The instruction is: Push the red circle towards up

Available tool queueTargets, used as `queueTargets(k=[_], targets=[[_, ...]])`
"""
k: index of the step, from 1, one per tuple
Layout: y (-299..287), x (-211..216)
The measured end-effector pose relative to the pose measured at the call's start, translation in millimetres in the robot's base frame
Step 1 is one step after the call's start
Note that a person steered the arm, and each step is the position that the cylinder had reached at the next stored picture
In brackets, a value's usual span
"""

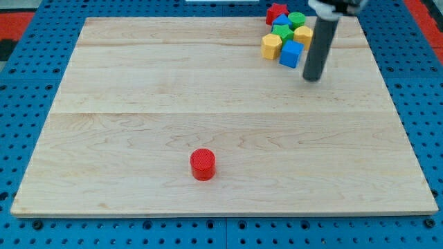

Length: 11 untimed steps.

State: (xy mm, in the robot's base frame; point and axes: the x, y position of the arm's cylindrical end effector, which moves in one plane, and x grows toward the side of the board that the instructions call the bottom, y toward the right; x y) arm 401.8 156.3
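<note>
1. Wooden board (138,83) lies on a blue pegboard (28,62); the board fills most of the view.
2. Red circle (203,164) stands alone near the view's bottom, a little left of centre, upright on its flat face. Nothing touches it.
3. The rod (317,48) comes down from the view's top right. My tip (313,77) rests on the board, well apart from the red circle, up and to the right of it.
4. No fingers on this arm: the rod is bare and holds nothing.
5. A cluster of blocks sits at the view's top right, just left of the rod: red star (277,12), green circle (297,19), blue block (282,32) (shape unclear), two yellow blocks (270,46) (302,34), blue cube (291,53).
6. The blue cube is the block nearest my tip, just to its left; whether rod and cube touch, I cannot tell.
7. The blocks in the cluster press close together, several touching.
</note>
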Motion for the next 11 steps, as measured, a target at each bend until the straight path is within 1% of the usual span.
queueTargets(k=[1, 2, 3, 4, 7, 8, 9, 10, 11], targets=[[-18.4, 91.2], [-48.6, 153.7], [-112.9, 165.1], [-164.8, 165.9], [-213.7, 168.9], [-221.5, 153.5], [-243.2, 141.2], [-256.4, 116.5], [-250.6, 93.7]])
